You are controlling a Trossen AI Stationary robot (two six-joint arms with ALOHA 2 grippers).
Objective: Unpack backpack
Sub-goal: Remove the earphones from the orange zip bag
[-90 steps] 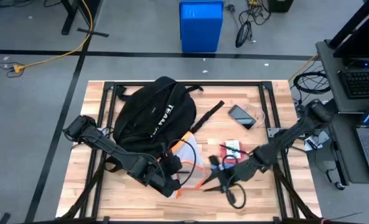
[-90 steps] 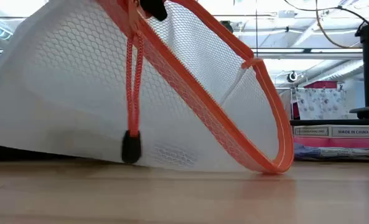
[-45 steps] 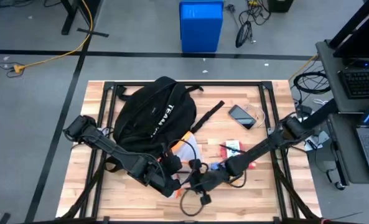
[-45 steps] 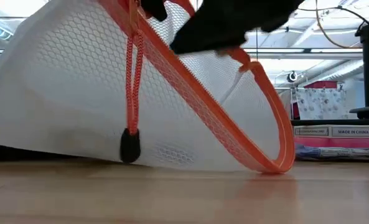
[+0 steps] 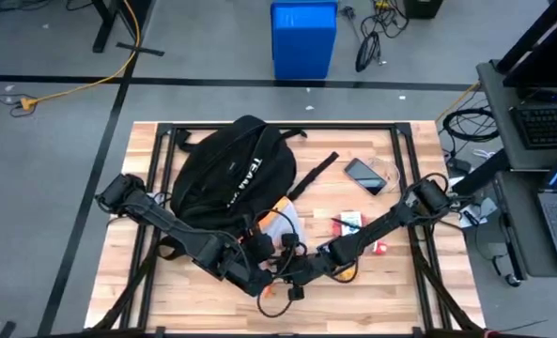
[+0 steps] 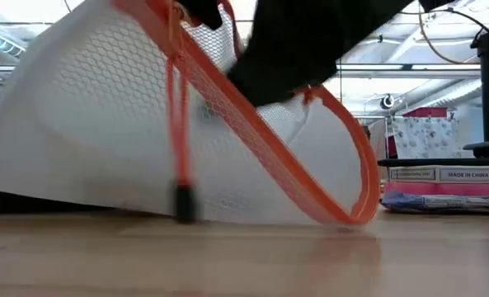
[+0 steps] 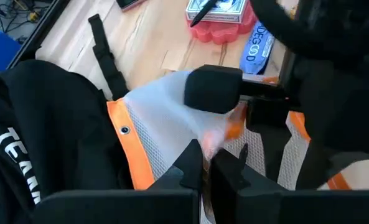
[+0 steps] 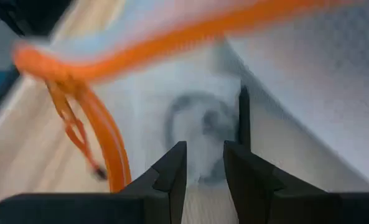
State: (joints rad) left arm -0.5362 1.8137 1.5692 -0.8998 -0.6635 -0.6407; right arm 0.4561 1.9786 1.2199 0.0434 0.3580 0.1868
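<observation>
**Mesh pouch extraction, both grippers at the pouch mouth**

Backpack (image 5: 229,178) lies at table 10 o'clock. Left gripper (image 7: 204,169) is nearly closed, pinching the mesh pouch (image 6: 104,148) rim at 6 o'clock. Right gripper (image 8: 204,163) is slightly open, holding nothing, nosing into the pouch. Keep the rim taut and enter slowly to avoid snagging the mesh.

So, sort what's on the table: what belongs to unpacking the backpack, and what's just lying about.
Part of the job:
- backpack
- white mesh bag with orange trim, beside the backpack
- left gripper, on the bag
- right gripper, reaching into it
- red packet

Just lying about:
- phone
- blue bin on the floor
</observation>
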